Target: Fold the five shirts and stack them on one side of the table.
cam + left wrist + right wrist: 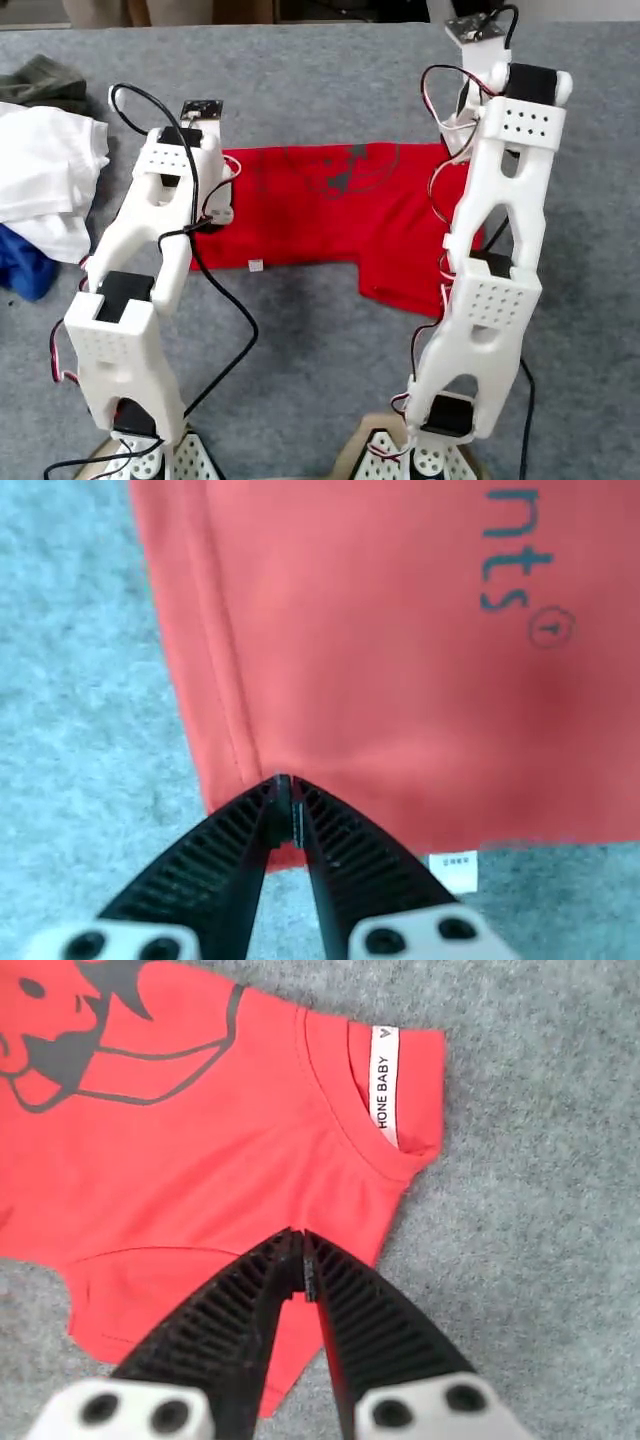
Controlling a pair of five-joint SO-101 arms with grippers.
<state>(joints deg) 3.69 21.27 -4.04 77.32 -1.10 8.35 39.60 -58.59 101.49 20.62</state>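
Now left gripper fingers pinched shut on red shirt at its 9 o'clock hem, right gripper shut above the shirt near its collar.

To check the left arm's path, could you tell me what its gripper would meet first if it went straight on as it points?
The red shirt: the left gripper, shut, points at its hemmed edge and seems to touch it; the grey table lies right beneath, though depth is unclear.
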